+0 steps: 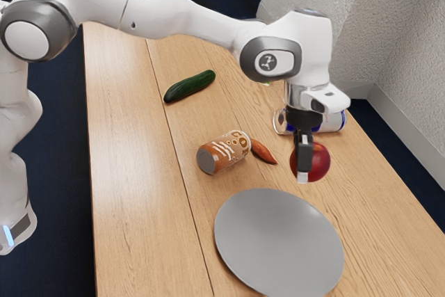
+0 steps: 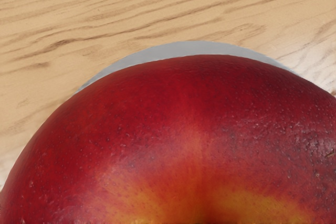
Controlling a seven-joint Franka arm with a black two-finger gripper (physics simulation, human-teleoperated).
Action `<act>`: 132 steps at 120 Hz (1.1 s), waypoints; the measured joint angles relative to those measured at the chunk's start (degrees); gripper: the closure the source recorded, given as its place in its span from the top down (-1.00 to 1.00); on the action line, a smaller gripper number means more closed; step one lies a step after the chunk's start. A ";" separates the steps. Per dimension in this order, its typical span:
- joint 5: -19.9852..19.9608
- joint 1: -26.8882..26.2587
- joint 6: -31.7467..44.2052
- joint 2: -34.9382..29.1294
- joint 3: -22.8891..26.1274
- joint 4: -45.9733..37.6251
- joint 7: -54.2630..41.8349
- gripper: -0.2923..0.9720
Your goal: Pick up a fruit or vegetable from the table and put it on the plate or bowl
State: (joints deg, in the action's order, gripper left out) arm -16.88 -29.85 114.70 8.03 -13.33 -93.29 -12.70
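1. The gripper (image 1: 304,165) fingers are clamped on one red peach (image 1: 318,161) (image 2: 189,145), held above the table (image 1: 125,172) near the gray plate (image 1: 278,241) (image 2: 173,51) rim.
2. The brown can (image 1: 222,151) lies on its side; its white lettering is illegible.
3. Also present: one blue-and-white can (image 1: 338,122), one cucumber (image 1: 189,85), one small orange vegetable (image 1: 263,150).

can (image 1: 223,151) just beside carrot (image 1: 263,151), cucumber (image 1: 189,85) behind, plate (image 1: 278,243) in front (peach (image 1: 320,161) near it).

table (image 1: 125,172) | cucumber (image 1: 189,85) | brown can (image 1: 222,151) | orange root (image 1: 263,151) | grey plate (image 1: 278,241) | blue can (image 1: 336,122)
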 joint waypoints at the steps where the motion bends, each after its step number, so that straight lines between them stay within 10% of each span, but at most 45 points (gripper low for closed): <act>1: 0.02 -0.17 -0.02 0.04 0.30 0.06 -0.01 -0.09; 60: 0.15 -0.76 -2.55 -1.37 4.37 -6.42 0.92 -0.19; 80: -1.30 -0.59 -2.90 -1.09 4.21 -6.53 0.57 0.30; 115: -2.12 -0.41 -3.27 -1.46 3.83 -6.29 -0.31 0.50; 132: 7.14 6.31 -19.05 -6.02 5.88 21.78 3.09 0.52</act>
State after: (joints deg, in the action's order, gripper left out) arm -9.74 -23.55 95.66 2.01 -7.45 -71.51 -9.61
